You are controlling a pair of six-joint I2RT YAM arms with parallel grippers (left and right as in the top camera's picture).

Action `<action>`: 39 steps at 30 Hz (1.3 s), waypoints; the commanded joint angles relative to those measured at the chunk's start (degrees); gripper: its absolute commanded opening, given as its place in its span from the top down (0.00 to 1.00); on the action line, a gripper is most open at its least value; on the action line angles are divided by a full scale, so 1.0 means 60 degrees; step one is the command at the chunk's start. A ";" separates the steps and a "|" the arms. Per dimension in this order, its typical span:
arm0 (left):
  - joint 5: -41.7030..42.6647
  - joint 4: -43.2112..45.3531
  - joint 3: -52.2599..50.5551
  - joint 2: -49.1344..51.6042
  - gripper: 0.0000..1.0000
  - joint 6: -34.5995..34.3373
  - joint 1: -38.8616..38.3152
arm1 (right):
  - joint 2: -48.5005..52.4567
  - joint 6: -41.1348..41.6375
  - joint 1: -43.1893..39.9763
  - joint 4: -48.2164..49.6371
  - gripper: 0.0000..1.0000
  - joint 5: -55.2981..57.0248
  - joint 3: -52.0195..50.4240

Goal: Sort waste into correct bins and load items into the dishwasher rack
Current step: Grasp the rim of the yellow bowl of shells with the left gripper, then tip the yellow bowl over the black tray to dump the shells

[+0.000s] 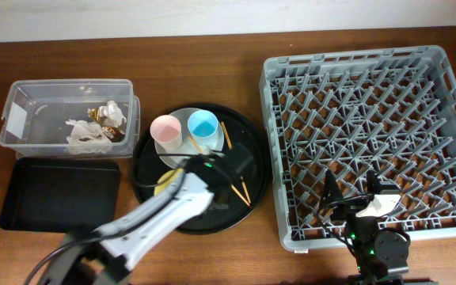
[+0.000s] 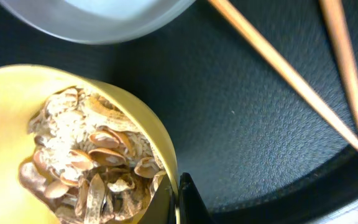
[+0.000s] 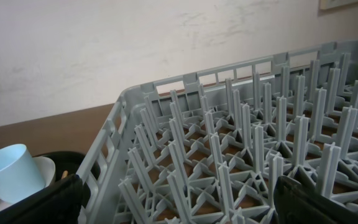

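Note:
My left gripper [image 1: 179, 172] [image 2: 174, 200] is shut on the rim of the yellow bowl [image 1: 165, 184] [image 2: 5, 124], one finger inside and one outside. The bowl holds beige food scraps [image 2: 86, 162]. It is being lifted over the round black tray [image 1: 252, 158] [image 2: 241, 124], beside the pale plate [image 1: 216, 144] [image 2: 104, 18]. On the plate are the pink cup [image 1: 166, 131] and blue cup [image 1: 203, 124] [image 3: 8, 171]. Wooden chopsticks [image 1: 240, 188] [image 2: 278, 65] lie on the tray. My right gripper [image 1: 351, 190] [image 3: 179, 199] is open and empty over the front of the grey rack [image 1: 355, 55] [image 3: 229, 143].
The clear box [image 1: 22, 87] at the back left holds white tissues [image 1: 85, 136] and a gold foil wrapper [image 1: 101, 117]. The shallow black rectangular tray [image 1: 60, 192] lies in front of it. My left arm crosses the tray's front left.

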 commanded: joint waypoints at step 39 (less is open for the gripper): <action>1.2761 0.4951 -0.2550 -0.2652 1.00 0.3570 1.5420 | -0.0062 0.0004 -0.0069 -0.0069 0.02 0.0018 -0.0051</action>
